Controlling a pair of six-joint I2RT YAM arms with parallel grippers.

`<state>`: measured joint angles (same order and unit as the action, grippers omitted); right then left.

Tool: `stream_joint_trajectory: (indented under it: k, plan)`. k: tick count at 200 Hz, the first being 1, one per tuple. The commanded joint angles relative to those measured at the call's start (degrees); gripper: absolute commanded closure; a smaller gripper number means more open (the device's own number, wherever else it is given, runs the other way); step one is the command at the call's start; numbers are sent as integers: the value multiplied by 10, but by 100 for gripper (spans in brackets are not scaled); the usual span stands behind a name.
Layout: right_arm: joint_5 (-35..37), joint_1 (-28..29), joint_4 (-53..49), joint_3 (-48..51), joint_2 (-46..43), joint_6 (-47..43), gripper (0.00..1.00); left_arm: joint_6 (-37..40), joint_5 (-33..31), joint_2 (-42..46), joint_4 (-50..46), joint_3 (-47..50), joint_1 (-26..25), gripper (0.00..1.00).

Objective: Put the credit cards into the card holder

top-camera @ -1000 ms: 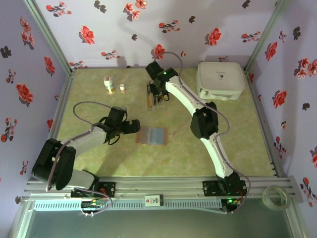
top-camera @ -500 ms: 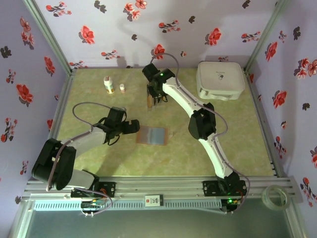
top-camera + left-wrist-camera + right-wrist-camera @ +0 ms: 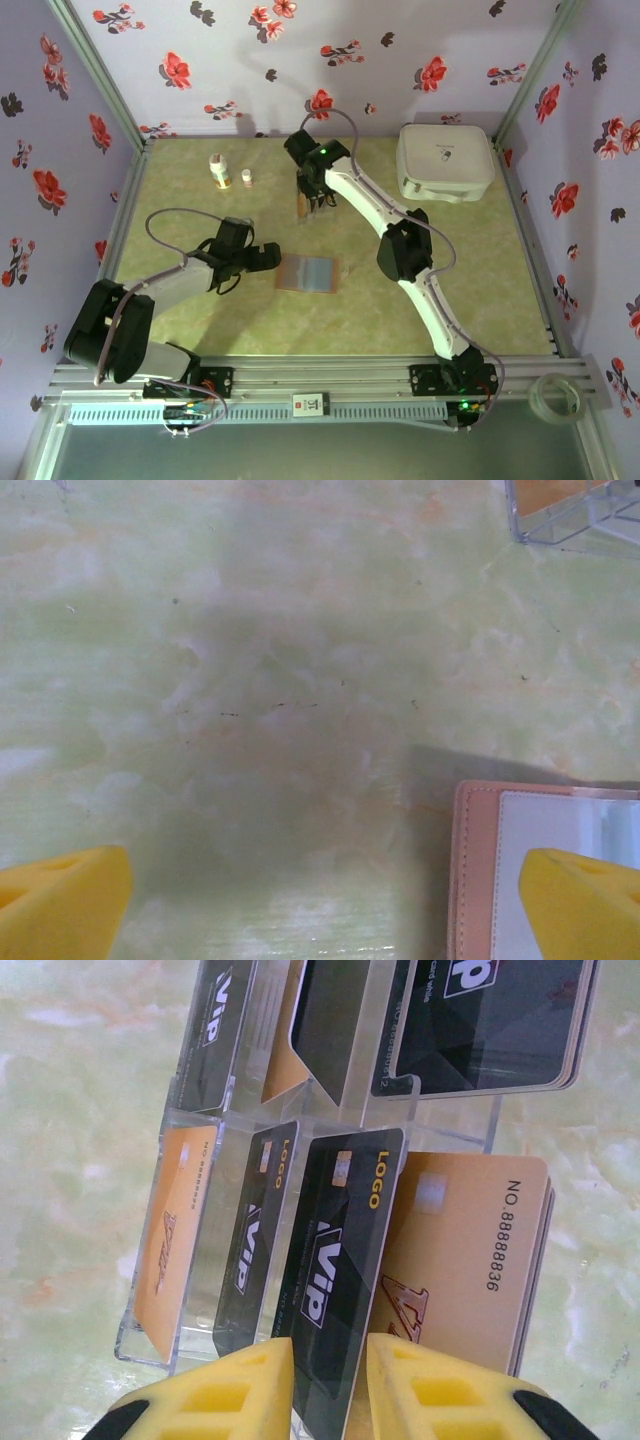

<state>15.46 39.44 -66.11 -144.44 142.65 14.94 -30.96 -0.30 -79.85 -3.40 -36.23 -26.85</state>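
The card holder (image 3: pixel 307 272) lies open and flat at mid-table, its brown edge and pale lining (image 3: pixel 480 870) showing in the left wrist view. My left gripper (image 3: pixel 270 257) (image 3: pixel 325 905) hovers open just left of it, one pad over its edge. Several credit cards stand in a clear slotted rack (image 3: pixel 305 195) (image 3: pixel 200 1140), some black with gold and white print, some orange. My right gripper (image 3: pixel 312 200) (image 3: pixel 330 1380) is at the rack, its yellow pads partly open near a black VIP card (image 3: pixel 335 1250) that still stands among the others.
A large white rounded case (image 3: pixel 445 160) sits at the back right. Two small bottles (image 3: pixel 219 170) stand at the back left. The rack's clear corner (image 3: pixel 570 510) shows beyond the wallet. A tape roll (image 3: pixel 558 395) lies outside the frame at the front right.
The right arm has shifted slightly left and toward the front at the rack. The left arm and the wallet have stayed where they were.
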Motion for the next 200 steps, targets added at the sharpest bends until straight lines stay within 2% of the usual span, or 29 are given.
stream_joint_trajectory:
  k: [1,71,152,200]
  plan:
    - [12,5,-17,-21,22,-10,75,-2,9,4,11,7,8,0]
    - [9,5,-17,-31,25,-10,82,-1,15,-6,17,8,13,0]
    - [-11,5,-19,-38,24,-3,100,-2,18,-7,19,8,14,0]
    - [-26,4,-20,-37,9,1,100,-3,17,-1,16,8,14,0]
